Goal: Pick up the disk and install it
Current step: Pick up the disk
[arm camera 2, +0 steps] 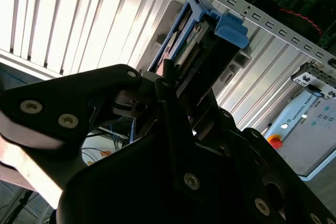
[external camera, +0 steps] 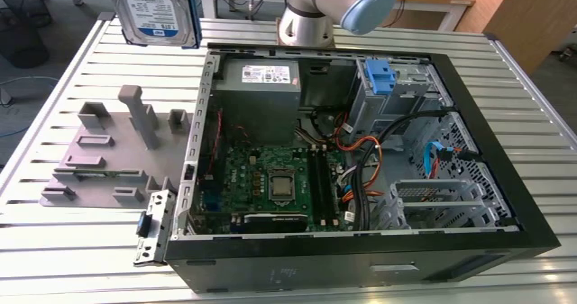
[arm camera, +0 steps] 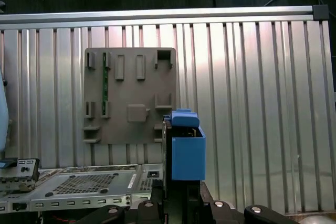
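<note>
The disk (external camera: 155, 10), a silver drive with a blue-and-white label and blue side rails, hangs upright in the air above the slatted table, off the far corner of the open computer case (external camera: 505, 182) on the exterior view's left. In the first wrist view the disk (arm camera: 186, 150) shows edge-on with its blue rail, in front of the grey fixture plate's lower-right corner. My gripper (arm camera: 181, 199) is shut on its upper end. In the second wrist view the black gripper body (arm camera 2: 178, 85) clamps the disk (arm camera 2: 210, 30).
A grey fixture plate (external camera: 108, 155) with upright pegs lies on the table (external camera: 81, 54) beside the case. Inside the case are a grey power-supply box (external camera: 257, 74), a motherboard (external camera: 270, 182), loose cables (external camera: 361, 148) and a drive cage with a blue latch (external camera: 383, 74). The arm's base (external camera: 307, 20) stands behind the case.
</note>
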### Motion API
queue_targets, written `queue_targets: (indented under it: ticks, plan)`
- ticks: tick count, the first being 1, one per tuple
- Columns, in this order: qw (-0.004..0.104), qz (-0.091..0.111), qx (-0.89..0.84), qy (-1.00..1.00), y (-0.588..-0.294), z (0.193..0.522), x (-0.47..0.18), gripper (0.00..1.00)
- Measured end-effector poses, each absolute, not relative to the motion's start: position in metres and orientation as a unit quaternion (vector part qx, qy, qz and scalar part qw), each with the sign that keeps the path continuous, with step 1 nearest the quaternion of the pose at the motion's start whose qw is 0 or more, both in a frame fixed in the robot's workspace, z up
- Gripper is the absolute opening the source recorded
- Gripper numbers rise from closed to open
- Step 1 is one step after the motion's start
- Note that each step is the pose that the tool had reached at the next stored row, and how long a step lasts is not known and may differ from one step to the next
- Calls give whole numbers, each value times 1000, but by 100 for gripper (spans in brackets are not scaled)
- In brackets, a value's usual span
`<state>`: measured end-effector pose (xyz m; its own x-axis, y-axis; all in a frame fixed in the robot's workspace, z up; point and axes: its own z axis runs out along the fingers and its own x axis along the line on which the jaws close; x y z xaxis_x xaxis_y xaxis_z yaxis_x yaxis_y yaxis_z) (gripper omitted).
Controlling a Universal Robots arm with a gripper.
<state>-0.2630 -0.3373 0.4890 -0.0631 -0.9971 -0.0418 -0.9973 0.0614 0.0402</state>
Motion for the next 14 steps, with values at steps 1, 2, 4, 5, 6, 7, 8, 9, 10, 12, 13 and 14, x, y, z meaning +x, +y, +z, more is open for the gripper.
queue_targets:
  ticks: [1,2,4,5,6,7,8,9,10,12,13,14]
  plan:
    - [1,29,-684,729,-337,489,-263,35]
    - [1,29,-684,729,-337,489,-263,35]
    - [1,29,-684,728,-337,489,-263,35]
    - [1,29,-684,728,-337,489,-263,35]
    - [1,29,-684,728,-337,489,-263,35]
    - [1,29,-684,728,-337,489,-262,35]
    - [1,29,-685,728,-337,489,-262,35]
    - [1,29,-684,728,-337,489,-261,35]
    - [1,29,-684,728,-337,489,-259,35]
    - [1,29,-684,728,-337,489,-256,35]
    - [1,29,-684,728,-337,489,-255,35]
    - [1,29,-684,728,-337,489,-253,35]
